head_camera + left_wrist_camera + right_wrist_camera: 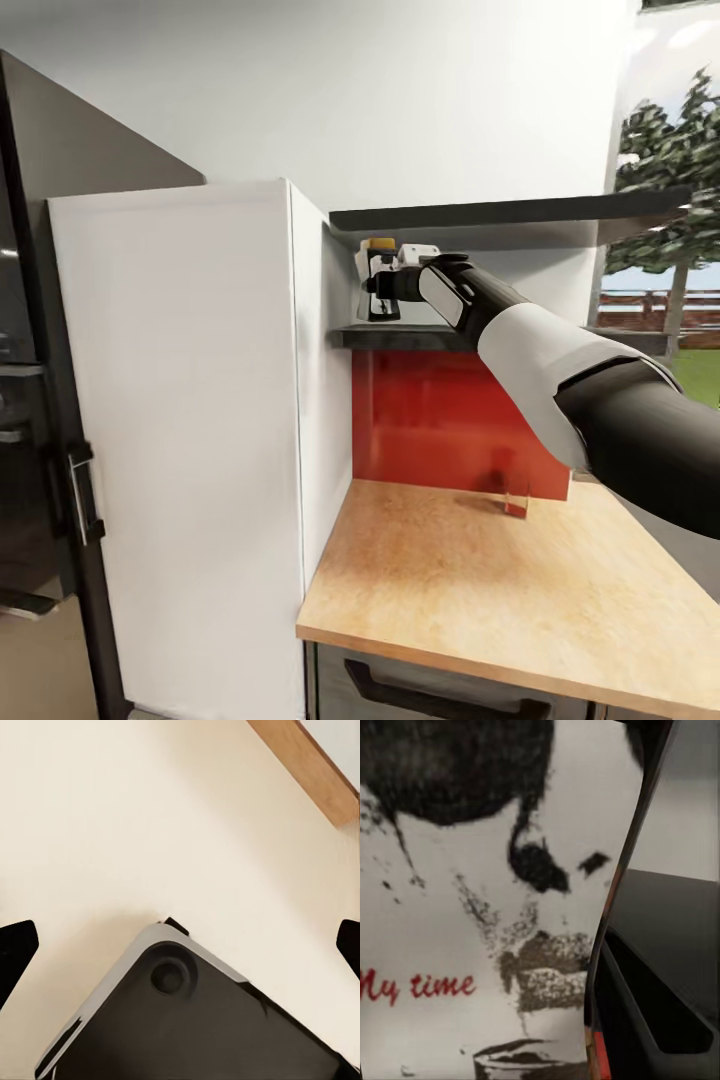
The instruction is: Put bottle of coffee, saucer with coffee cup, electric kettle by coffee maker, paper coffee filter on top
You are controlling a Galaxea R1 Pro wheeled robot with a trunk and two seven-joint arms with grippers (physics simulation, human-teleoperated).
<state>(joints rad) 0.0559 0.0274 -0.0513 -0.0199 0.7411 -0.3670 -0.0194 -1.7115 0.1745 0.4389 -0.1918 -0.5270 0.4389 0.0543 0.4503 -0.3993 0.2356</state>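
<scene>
One jar of coffee [380, 262] on the lower of two dark shelves [400, 337], tucked against the side of the tall white cabinet [180, 440]. Yellow lid visible on top; glass body mostly hidden behind the right pincer [378, 284]. Close up from the right wrist, the jar's label [472, 915] is pale paper with a smudgy black print and red script reading "My time".

Right pincer is at the jar, fingers to either side of it at label height; whether they press the glass, cannot tell. One arm reaches in from the right: black forearm, white sleeve segment, black wrist.

Below the shelves, one glossy red back panel [450, 420]. Under that, one wooden worktop [480, 590], light, grained, square-edged, above a dark drawer front with a black handle [430, 695]. One small clear glass [516, 497] stands on the worktop near the red panel.

Left wrist camera: two black fingertips [15, 952] at opposite edges of its view, well apart, nothing between them; cream floor, a dark rounded-corner base plate [195, 1020], a strip of wood edge [315, 772].

Far left, a dark built-in oven. Far right, a window [670, 200] with trees.
</scene>
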